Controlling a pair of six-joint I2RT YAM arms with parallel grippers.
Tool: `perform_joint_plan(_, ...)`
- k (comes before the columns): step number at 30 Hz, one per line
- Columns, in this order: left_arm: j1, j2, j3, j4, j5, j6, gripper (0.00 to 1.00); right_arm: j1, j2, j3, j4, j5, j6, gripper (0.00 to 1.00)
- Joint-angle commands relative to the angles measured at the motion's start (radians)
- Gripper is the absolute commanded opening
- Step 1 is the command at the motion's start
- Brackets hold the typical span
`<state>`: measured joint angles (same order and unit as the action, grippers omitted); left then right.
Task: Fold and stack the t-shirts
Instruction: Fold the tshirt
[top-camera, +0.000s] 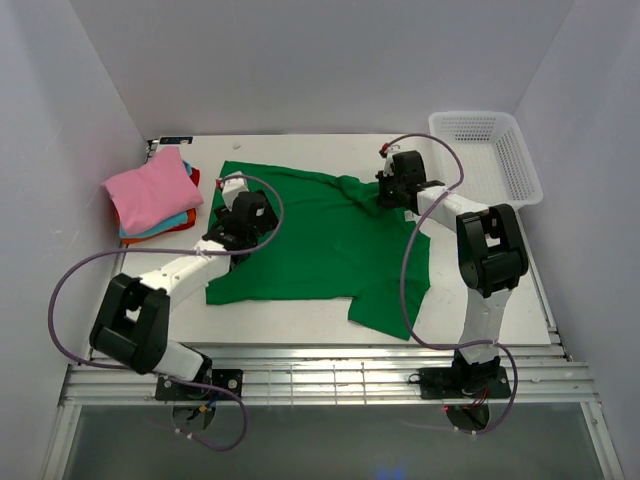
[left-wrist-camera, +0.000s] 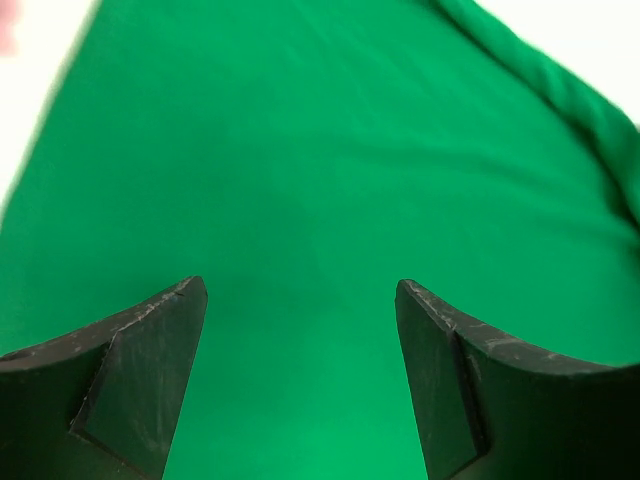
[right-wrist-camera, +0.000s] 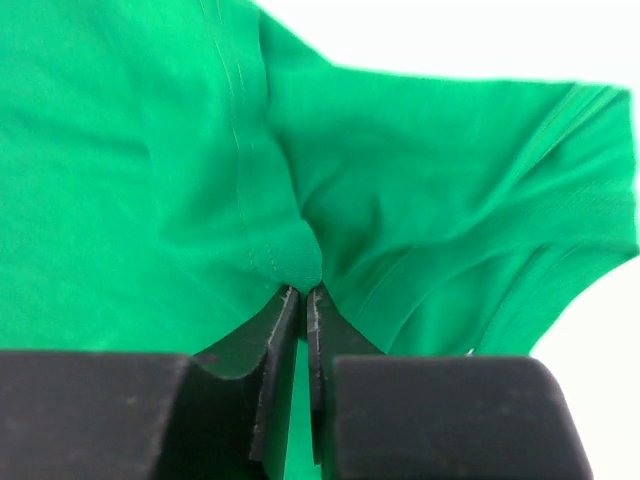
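Green cotton-like t-shirt (top-camera: 320, 240): one item, lying opened out across the middle of the tabletop (top-camera: 300, 315). It is mostly flat. One sleeve trails toward the near right edge, and the cloth is rumpled along the far right side.

Left end effector (left-wrist-camera: 300, 290): fingers spread wide, nothing between them. It is set over the left part of the green t-shirt, with smooth cloth filling the gap between the dark fingertips (left-wrist-camera: 170, 310). The tips do not touch the cloth.

Right end effector (right-wrist-camera: 303, 292): fingers pressed almost together, pinching a raised fold of the green t-shirt. The pinch is beside a stitched seam, on the shirt's far right part where a sleeve bunches.

Folded t-shirts, stacked: three items at the far left corner of the tabletop.
- Pink t-shirt (top-camera: 150, 188) on top.
- Teal-blue t-shirt (top-camera: 185, 217) under it, showing only as an edge.
- Orange-red t-shirt (top-camera: 160, 232) at the bottom, also showing only as an edge.

The stack lies just beside the green t-shirt's left edge, apart from both end effectors.

White plastic mesh basket (top-camera: 490, 150): one item at the far right corner of the tabletop.
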<state>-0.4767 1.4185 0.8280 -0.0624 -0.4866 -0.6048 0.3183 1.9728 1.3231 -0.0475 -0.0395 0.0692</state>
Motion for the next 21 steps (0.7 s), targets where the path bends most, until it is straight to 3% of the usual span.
perform_joint_plan(1, 0.096, 0.081, 0.121, -0.028, -0.029, 0.026, 0.87, -0.008, -0.032, 0.117, -0.054, 0.035, -0.035, 0.09)
perform_joint_plan(11, 0.213, 0.499, 0.564, -0.128, -0.128, 0.115, 0.87, -0.038, 0.113, 0.416, -0.126, 0.118, -0.115, 0.08)
perform_joint_plan(15, 0.253, 0.620, 0.680, -0.109, -0.165, 0.146, 0.87, -0.044, 0.207, 0.571, -0.146, 0.154, -0.155, 0.08)
perform_joint_plan(21, 0.303, 0.746, 0.786, -0.022, -0.167, 0.169, 0.86, -0.050, 0.282, 0.646, -0.144, 0.147, -0.183, 0.08)
